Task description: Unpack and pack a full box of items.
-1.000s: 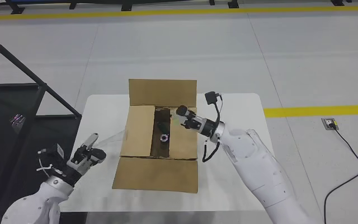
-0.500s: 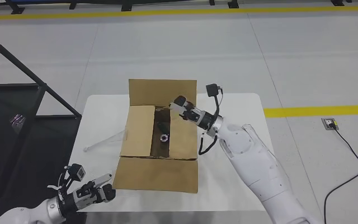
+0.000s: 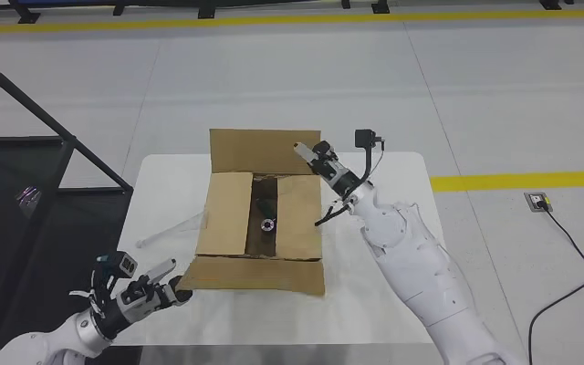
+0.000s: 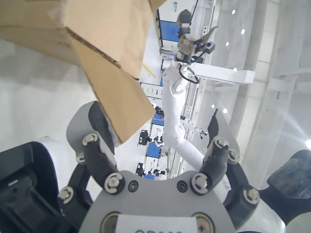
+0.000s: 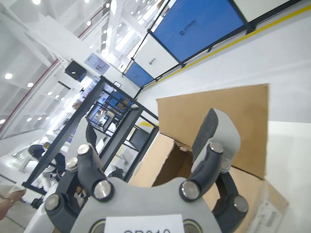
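Left gripper (image 4: 155, 113) (fingers (image 4: 217, 132) spread) seemingly straddles corner of box flap (image 4: 121, 98).

Overhead camera above table (image 3: 169, 182); wrist cameras low, upward-facing, close beside box (image 3: 265, 146).

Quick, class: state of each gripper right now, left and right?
Left gripper: open, a flap corner of the brown cardboard box between its jaws, unclamped.
Right gripper: open, holding nothing.

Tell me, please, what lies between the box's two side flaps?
In the top view, a narrow open gap parts the side flaps, showing the dark inside of the box, with a black item and a small ring-like piece.
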{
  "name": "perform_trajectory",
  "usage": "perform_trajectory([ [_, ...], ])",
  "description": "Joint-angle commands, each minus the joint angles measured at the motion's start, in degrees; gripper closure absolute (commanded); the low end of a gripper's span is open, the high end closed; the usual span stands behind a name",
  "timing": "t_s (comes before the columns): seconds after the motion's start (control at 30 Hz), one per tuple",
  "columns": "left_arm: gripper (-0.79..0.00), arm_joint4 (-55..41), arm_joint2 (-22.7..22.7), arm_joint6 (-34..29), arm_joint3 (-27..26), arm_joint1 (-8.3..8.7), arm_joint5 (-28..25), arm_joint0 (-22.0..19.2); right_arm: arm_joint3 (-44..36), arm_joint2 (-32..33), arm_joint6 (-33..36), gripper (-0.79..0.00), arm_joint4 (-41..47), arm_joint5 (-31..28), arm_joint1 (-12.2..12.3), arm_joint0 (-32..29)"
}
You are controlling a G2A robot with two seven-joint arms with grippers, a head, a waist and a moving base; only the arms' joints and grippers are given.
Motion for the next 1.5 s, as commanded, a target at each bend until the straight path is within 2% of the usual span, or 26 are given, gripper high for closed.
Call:
perform_trajectory([
  [0.0,-0.785,-1.3,0.0,1.8,-1.2,-0.01,0.5,-0.1,2.0,0.2,-0.4,-0.785,-0.5,1.4,-0.1,1.0],
  [0.17,-0.785,-2.1,1.2,6.3,-1.9,0.13,2.2,-2.4,8.7,0.2,0.5,-0.785,0.3,2.3,-0.7,4.2],
  [0.27,-0.785,1.4,2.5,12.6,-2.4,0.17,2.3,-4.3,13.0,0.8,1.8,-0.785,2.6,0.4,-1.0,5.9],
  [0.5,-0.785,4.9,8.5,24.2,-2.7,-0.20,4.2,-8.6,21.9,1.6,3.5,-0.785,7.2,-4.4,-1.8,9.0],
  [0.67,-0.785,10.2,12.7,29.4,-2.4,-0.28,4.6,-11.2,26.9,1.0,3.6,-0.785,9.0,-7.8,-2.9,11.1],
  [0.97,-0.785,16.0,18.8,33.9,1.0,-0.51,6.1,-14.7,34.5,-1.3,2.6,-0.785,10.2,-9.2,-5.9,15.4],
  [1.3,-0.785,16.4,20.1,34.5,3.8,-0.53,6.7,-16.0,39.5,-3.9,0.4,-0.785,7.2,-6.9,-8.9,19.0],
  [1.47,-0.785,16.5,20.2,34.6,4.1,-0.48,6.6,-16.1,41.4,-2.1,4.4,-0.785,12.4,-9.9,-9.5,19.8],
])
